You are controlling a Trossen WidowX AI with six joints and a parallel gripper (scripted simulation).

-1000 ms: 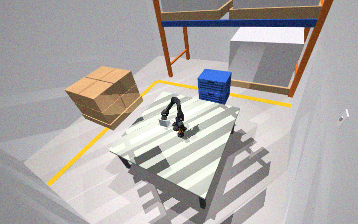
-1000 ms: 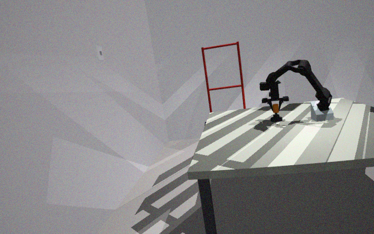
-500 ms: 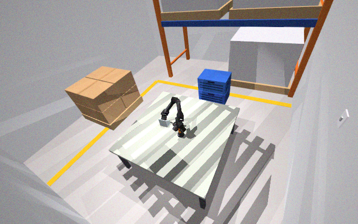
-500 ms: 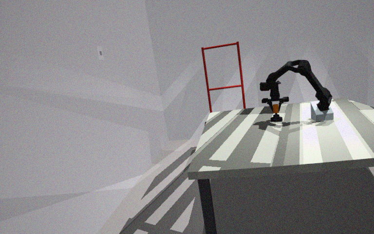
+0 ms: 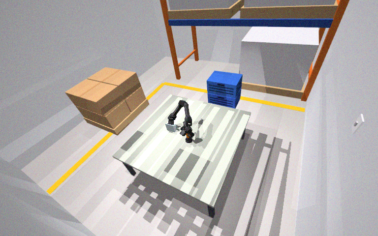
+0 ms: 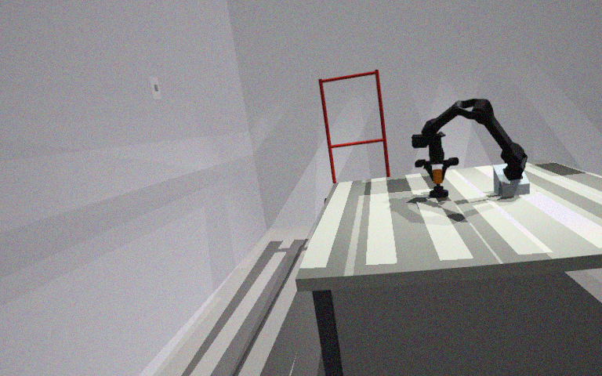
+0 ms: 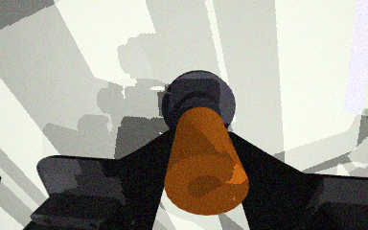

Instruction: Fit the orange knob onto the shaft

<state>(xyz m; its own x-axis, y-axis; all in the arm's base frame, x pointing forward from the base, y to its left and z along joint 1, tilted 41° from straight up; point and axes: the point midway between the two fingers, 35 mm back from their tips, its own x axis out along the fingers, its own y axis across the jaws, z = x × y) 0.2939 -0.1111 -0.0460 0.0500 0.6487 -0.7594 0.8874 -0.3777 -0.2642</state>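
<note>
The orange knob (image 5: 187, 136) (image 6: 437, 175) (image 7: 206, 184) is upright between the fingers of my gripper (image 5: 188, 135) (image 6: 438, 178) (image 7: 200, 134), which is shut on it. The dark round pedestal (image 5: 188, 140) (image 6: 439, 193) (image 7: 228, 105) stands on the table directly beneath the knob. In the exterior view the orange part is above the pedestal's base, with a narrow dark part between them; I cannot tell shaft from fingertips there. The wrist view shows the knob covering the pedestal's near part. The shaft's flat side and the knob's hole are hidden.
The table (image 5: 156, 155) (image 6: 377, 271) carries the arm's pale blue-grey base block (image 5: 171, 127) (image 6: 502, 182), to one side of the pedestal. Striped shadows cross the table top. Cartons (image 5: 103, 89), blue crates (image 5: 224, 86) and an orange rack stand on the floor beyond the table.
</note>
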